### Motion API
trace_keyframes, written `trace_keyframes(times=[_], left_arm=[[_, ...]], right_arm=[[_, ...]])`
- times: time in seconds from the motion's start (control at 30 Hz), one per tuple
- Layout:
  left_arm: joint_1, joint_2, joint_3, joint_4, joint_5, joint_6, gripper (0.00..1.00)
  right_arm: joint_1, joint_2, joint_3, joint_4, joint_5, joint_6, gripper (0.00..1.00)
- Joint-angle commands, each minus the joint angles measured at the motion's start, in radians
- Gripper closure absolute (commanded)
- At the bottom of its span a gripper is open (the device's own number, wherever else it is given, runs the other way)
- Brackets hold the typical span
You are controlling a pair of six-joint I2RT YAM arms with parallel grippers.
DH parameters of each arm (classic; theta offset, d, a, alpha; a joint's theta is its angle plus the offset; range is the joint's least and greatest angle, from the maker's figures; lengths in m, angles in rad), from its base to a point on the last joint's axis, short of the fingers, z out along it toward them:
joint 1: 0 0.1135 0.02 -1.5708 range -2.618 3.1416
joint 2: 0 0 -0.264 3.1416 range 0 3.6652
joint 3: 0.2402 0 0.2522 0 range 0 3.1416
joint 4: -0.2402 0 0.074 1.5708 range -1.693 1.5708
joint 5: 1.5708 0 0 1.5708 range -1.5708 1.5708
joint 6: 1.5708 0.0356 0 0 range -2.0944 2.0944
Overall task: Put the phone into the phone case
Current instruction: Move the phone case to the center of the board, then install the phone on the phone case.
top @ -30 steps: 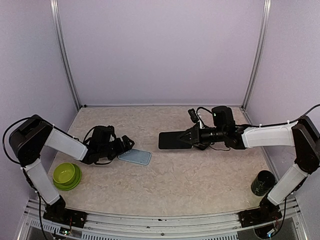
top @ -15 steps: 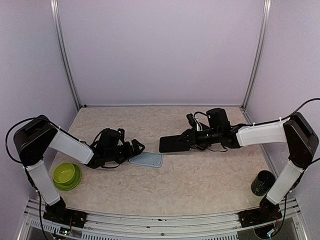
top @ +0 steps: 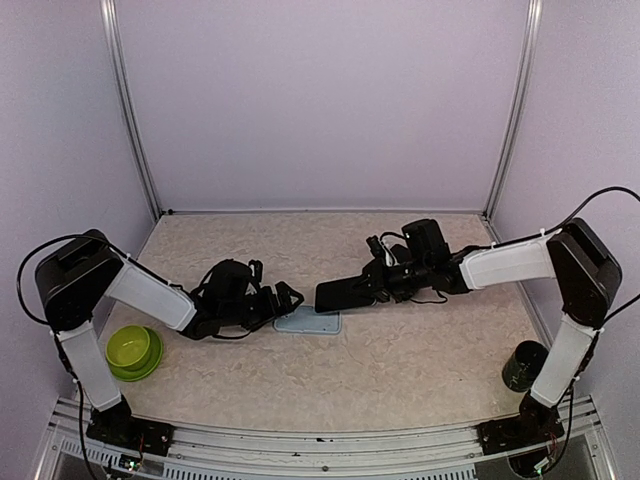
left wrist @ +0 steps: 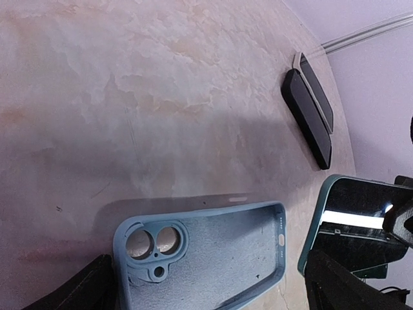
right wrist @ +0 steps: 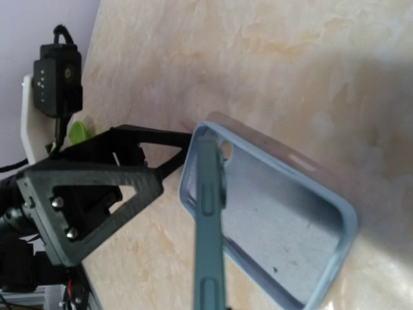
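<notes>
Starting at the near edge, the beige, marbled table (top: 400, 370) carries a green bowl (top: 134, 351) on its left side and a dark cup (top: 526, 365) by its right edge, both well apart from the work in the middle. Farther in, the pale blue phone case (top: 308, 321) lies flat with its hollow side up. In the left wrist view it sits between the fingers of the left gripper (top: 288, 308), which are spread wide and low to the surface. Whether they touch the case cannot be told. From the other side, the right gripper (top: 378, 288) is clamped on the phone (top: 340, 293) and holds it tilted, its free end just above the case. The right wrist view shows the phone edge-on over the case's inside. Beyond both arms the tabletop runs bare to plain lavender walls (top: 320, 100), with metal posts (top: 130, 110) standing in the two far corners.
</notes>
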Motion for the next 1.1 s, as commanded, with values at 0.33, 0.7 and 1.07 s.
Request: trace_keyframes(times=[0.33,0.7,1.07], left_arm=[[-0.035,0.043,0.045,0.067,0.046,-0.008,0.01],[-0.041,0.064,0.057,0.092,0.067,-0.013,0.01],[-0.042,0.070,0.059,0.101,0.076,-0.014,0.01]], right_arm=[[0.002,0.095,0.061,0.061,-0.129,0.092,1.00],[0.001,0.159,0.090,0.072,-0.154,0.126,1.00],[-0.005,0.216,0.108,0.101,-0.192,0.157,1.00]])
